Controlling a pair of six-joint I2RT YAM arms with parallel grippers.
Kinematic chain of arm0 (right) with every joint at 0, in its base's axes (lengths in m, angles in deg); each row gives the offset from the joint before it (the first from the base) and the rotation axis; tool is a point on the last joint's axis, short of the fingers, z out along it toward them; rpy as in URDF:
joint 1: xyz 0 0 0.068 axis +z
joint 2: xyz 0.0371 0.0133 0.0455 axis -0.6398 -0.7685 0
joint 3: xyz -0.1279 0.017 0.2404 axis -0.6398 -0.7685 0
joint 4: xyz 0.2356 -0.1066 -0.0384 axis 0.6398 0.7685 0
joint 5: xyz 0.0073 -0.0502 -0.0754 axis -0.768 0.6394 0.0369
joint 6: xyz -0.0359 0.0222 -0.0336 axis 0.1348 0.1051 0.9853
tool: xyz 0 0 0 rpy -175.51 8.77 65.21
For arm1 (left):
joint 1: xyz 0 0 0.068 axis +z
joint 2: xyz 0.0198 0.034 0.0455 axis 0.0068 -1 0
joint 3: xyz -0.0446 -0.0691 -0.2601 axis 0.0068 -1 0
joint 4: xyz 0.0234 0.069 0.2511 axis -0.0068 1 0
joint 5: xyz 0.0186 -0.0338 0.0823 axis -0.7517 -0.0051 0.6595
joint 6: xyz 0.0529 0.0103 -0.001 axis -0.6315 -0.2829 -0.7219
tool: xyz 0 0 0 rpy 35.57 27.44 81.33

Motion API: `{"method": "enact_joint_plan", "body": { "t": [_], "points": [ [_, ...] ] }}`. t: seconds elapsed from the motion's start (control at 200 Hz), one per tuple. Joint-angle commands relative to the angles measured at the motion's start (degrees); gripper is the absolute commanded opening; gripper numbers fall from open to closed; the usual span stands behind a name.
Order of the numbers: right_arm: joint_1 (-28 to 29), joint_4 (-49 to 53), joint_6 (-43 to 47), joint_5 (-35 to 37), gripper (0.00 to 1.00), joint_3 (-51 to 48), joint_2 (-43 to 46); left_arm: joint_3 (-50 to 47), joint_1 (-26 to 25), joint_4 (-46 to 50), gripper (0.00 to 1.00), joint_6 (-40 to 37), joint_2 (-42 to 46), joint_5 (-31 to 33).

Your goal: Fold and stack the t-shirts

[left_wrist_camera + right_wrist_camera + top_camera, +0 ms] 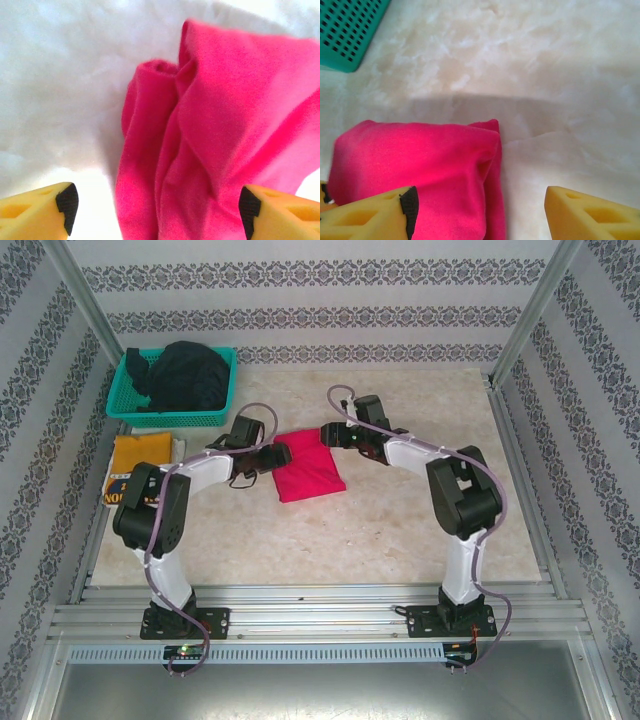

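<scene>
Left wrist view: the left gripper (157, 205) has its yellow, black-padded fingers (65, 202) wide apart, straddling the rumpled edge of the bright red folded cloth t-shirt (225, 125) and clamping nothing. The right gripper (480, 205) also has its jaws spread, one finger over the red shirt's corner and the other over the bare pale marbled tabletop (545, 75), with no cloth pinched. In the top external view, the mustard-yellow t-shirt with black lettering (140, 455) lies flat well to the left of the red shirt. The teal plastic mesh basket (165, 417), holding dark navy shirts (185, 375), stands beyond and to the left of it. Judgement: the red shirt's fold looks finished. The next move calls for a grip on the whole bundle, then carrying it onto the mustard shirt without spilling the folds.
</scene>
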Motion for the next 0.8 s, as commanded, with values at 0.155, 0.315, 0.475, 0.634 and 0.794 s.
{"method": "enact_joint_plan", "body": {
  "t": [0.155,0.315,0.475,0.634,0.794],
  "points": [
    [2.50,-1.91,1.38,5.37,0.61,-1.93,5.09,7.76,-4.62,5.50,0.58,-1.27,-0.15,-1.80],
    [2.55,-0.06,-1.90,-0.32,0.44,3.98,-0.22,10.76,-5.75,3.03,0.21,1.32,-7.29,-5.71],
    [2.64,1.89,-6.84,-6.37,0.35,12.72,-9.43,8.95,-5.72,2.05,0.06,1.18,-9.64,-5.47],
    [2.73,3.16,-12.06,-8.11,0.35,19.91,-17.75,6.22,-4.98,1.04,0.07,0.55,-9.88,-5.14],
    [2.13,10.97,-13.48,-2.93,0.36,25.32,-22.14,4.01,-3.31,1.45,0.09,-0.78,-8.27,-4.67]
  ]
}}
